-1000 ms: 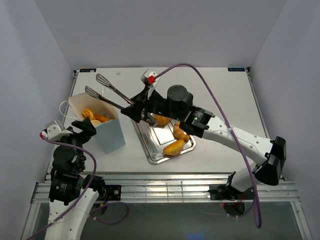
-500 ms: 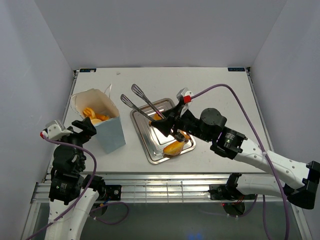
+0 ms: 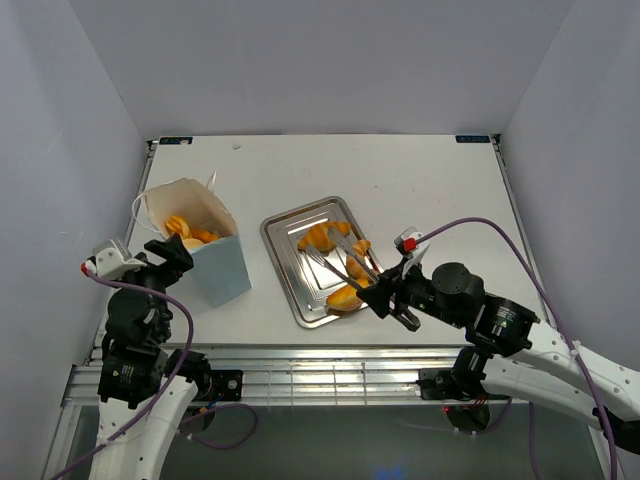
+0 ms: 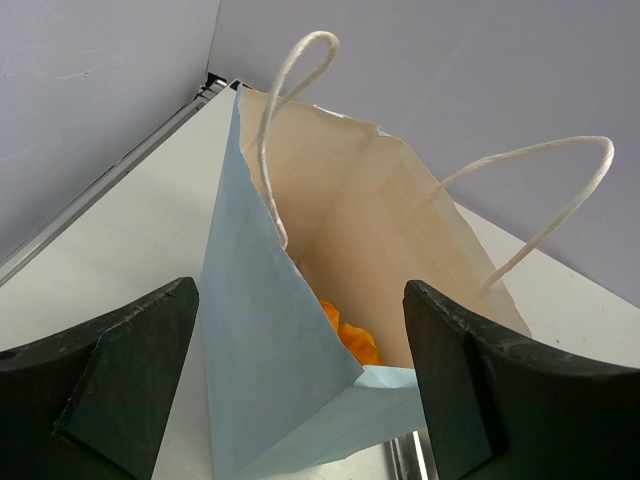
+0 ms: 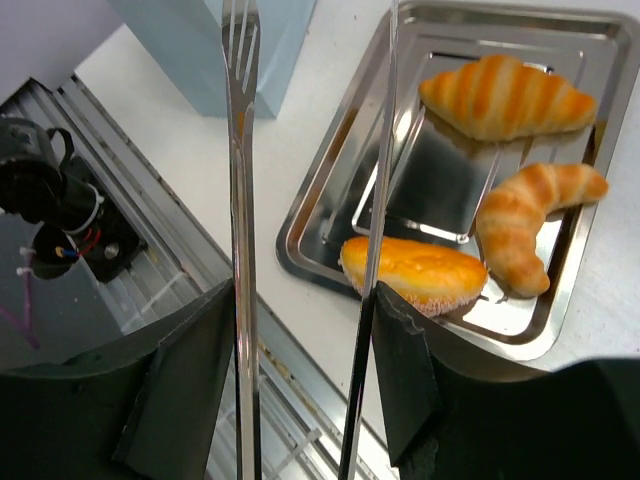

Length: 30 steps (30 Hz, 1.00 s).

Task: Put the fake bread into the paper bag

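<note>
Paper bag (image 4: 270,350) at wide left end effector (image 4: 300,300) is part-filled; three fake breads (image 5: 413,272) are left below tongs (image 5: 240,200) clasped by right end effector (image 3: 388,296).

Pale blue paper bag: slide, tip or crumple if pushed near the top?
Probably light: the pale blue paper bag shows only some orange toy pastries at its bottom, so a low shove likely slides it. It stands tall and upright, so a high push may tip it. Its rim looks wavy; the walls likely crumple.

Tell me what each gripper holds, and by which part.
Right gripper: tongs, squeezed across both arms near the handle end. Left gripper: nothing; it stands open beside the bag.
</note>
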{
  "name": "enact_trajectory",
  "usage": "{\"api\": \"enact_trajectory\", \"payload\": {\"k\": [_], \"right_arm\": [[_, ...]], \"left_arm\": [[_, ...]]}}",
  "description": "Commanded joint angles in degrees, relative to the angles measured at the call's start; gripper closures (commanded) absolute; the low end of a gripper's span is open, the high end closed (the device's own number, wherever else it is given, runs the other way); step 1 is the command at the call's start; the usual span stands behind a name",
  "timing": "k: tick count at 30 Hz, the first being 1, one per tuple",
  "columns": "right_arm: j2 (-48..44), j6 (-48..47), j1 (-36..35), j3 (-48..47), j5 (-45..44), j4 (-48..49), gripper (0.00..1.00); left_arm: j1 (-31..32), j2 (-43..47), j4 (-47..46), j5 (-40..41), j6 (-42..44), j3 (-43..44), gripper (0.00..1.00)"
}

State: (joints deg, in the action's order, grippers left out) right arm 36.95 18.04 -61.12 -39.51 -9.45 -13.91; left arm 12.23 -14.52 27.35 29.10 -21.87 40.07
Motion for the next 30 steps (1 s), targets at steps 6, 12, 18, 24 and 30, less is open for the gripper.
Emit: {"api": "enact_trajectory", "payload": {"k": [6,12,18,24,30], "right_arm": [[0.4,1.74,-0.05,0.13,7.51,-13.33,0.39],[5.23,0.94,-0.57,-3.38,7.79,-21.67,0.39],[5.76,-0.11,-1.45,-6.28,5.94,-25.28,0.39],[8.84,-2.48,-2.77,-9.18,4.71,-27.92,0.39],[13.58,-4.42,-7.25,-13.05,-0.38,-29.76,0.38]], "left_arm": [[0.25,-1.74,-0.55,-0.98,0.77,0.0,0.07],[0.16,-0.77,-0.37,-0.45,0.69,0.0,0.07],[0.25,0.02,-0.46,-0.8,0.6,-0.08,0.07],[0.25,0.72,-0.55,-0.71,0.6,-0.17,0.06],[0.16,1.51,-0.46,-0.8,0.6,-0.17,0.06]]}}
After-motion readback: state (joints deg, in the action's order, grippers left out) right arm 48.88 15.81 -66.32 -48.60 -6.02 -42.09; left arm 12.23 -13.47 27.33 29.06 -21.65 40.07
